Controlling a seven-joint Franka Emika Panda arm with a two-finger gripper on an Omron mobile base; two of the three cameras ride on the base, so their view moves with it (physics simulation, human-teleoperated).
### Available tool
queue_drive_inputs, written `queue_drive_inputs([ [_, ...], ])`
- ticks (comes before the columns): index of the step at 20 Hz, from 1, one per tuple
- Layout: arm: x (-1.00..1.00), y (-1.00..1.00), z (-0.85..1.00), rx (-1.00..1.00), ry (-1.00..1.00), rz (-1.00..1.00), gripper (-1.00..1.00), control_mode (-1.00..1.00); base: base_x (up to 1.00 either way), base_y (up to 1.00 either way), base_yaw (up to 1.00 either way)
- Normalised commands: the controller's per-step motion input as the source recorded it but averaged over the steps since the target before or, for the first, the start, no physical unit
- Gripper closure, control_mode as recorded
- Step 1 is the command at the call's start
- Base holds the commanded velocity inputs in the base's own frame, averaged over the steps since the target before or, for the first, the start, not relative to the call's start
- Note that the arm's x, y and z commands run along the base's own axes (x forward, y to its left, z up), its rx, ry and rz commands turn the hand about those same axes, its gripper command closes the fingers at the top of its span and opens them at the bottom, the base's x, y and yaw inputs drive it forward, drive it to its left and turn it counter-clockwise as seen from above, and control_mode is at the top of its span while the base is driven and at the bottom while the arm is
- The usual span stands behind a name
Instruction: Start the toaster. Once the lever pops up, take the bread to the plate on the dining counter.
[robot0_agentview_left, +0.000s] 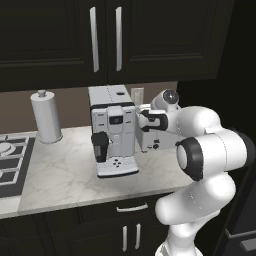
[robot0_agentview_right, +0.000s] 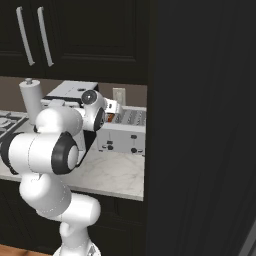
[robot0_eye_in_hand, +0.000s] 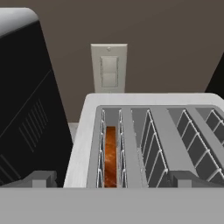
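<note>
Directly below and just ahead of the spread, empty gripper (robot0_eye_in_hand: 109, 179), the bread (robot0_eye_in_hand: 110, 155) stands on edge in the toaster's (robot0_eye_in_hand: 148, 140) leftmost slot, long axis running away from the hand, beside the coffee machine (robot0_eye_in_hand: 26, 100).

Marble worktop (robot0_agentview_left: 65, 172) carrying a paper-towel roll (robot0_agentview_left: 46, 116), coffee machine (robot0_agentview_left: 113, 131) and, right, toaster (robot0_agentview_right: 125, 131).

Left base view: from behind the arm's left, looking forward and down across the marble bench (robot0_agentview_left: 65, 175). Right base view: from behind its right, same bench. Shared: toaster (robot0_agentview_right: 125, 131), coffee machine (robot0_agentview_left: 112, 130), paper-towel roll (robot0_agentview_left: 46, 117). Hand view: close above the toaster's slots, facing the wall switch (robot0_eye_in_hand: 109, 68).
</note>
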Motion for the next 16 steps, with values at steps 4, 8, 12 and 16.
queue_drive_inputs([
  [4, 0.00, -0.01, 0.00, 0.00, 0.00, 0.00, -1.00, -1.00, 0.00, 0.00, 0.00],
  [8, 0.00, 0.00, -0.02, 0.00, 0.00, 0.00, -1.00, -1.00, 0.00, 0.00, 0.00],
  [12, 0.00, 0.00, -0.11, 0.00, 0.00, 0.00, -1.00, -1.00, 0.00, 0.00, 0.00],
  [16, 0.00, 0.00, -0.10, 0.00, 0.00, 0.00, -1.00, -1.00, 0.00, 0.00, 0.00],
])
